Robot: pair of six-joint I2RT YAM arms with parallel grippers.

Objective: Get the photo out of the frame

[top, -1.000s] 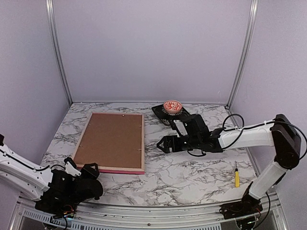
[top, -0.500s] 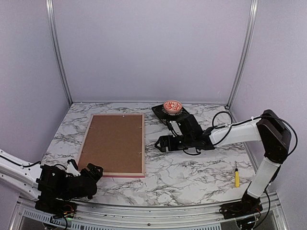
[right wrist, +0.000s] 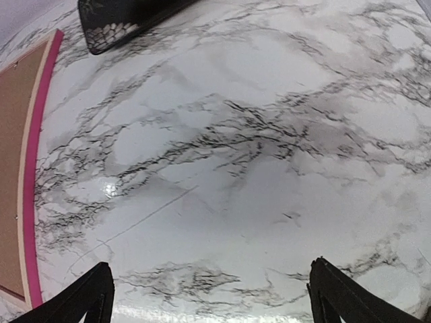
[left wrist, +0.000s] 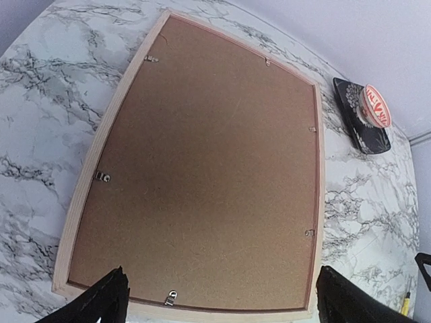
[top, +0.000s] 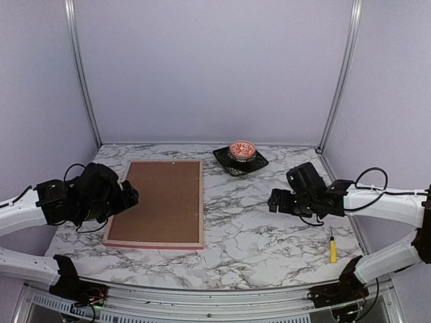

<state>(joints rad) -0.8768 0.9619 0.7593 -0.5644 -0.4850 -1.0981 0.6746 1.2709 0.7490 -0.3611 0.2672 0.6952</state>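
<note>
The left gripper (top: 128, 194) has swung up, wide and empty, the face-down frame (top: 155, 245) just ahead; the right gripper (top: 273, 202), equally open, has backed off. Removal seems unstarted: the photo lies unseen under the backing board (top: 158, 198).

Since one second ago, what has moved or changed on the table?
The left arm rose from the frame's near corner to its left edge, jaws opening wide. The right arm drew back rightward. The frame's near edge seems settled flat. The bowl and screwdriver stayed.
</note>
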